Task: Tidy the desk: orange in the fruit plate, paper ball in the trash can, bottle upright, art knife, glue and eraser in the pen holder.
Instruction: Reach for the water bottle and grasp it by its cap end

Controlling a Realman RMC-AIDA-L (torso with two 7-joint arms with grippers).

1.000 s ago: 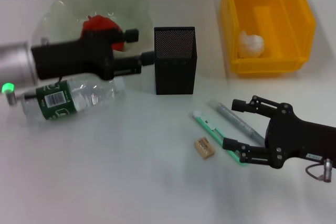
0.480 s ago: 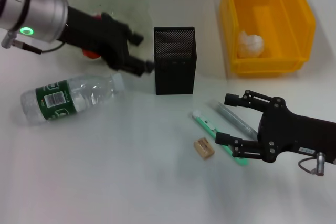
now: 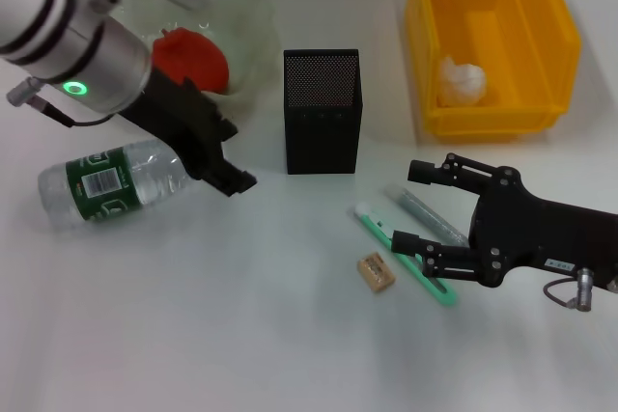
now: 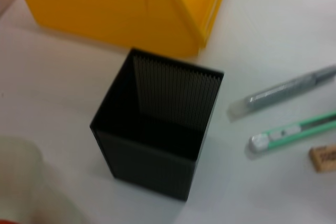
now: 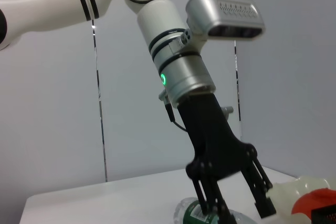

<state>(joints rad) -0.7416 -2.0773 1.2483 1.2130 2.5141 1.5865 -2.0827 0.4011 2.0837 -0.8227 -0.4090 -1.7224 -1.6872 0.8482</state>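
Observation:
The bottle (image 3: 106, 183) lies on its side on the desk (image 3: 193, 315), its cap end hidden behind my left gripper (image 3: 230, 154), which is open and reaches down at that end. The right wrist view shows that left gripper (image 5: 233, 203) open over the bottle (image 5: 190, 214). The orange (image 3: 193, 58) rests in the fruit plate (image 3: 246, 12). The paper ball (image 3: 462, 79) is in the trash can (image 3: 492, 118). My right gripper (image 3: 409, 206) is open, straddling the glue (image 3: 425, 211) and art knife (image 3: 386, 233). The eraser (image 3: 376, 272) lies beside them. The pen holder (image 3: 322, 113) stands upright.
In the left wrist view the pen holder (image 4: 157, 145) shows nothing inside, with the trash can (image 4: 121, 3) behind it and the glue (image 4: 283, 93), art knife (image 4: 296, 132) and eraser (image 4: 324, 157) to one side. Bare desk lies in front of the bottle.
My left gripper has swung from the fruit plate side down to the bottle's cap end. My right gripper has crept a little left over the art knife and glue.

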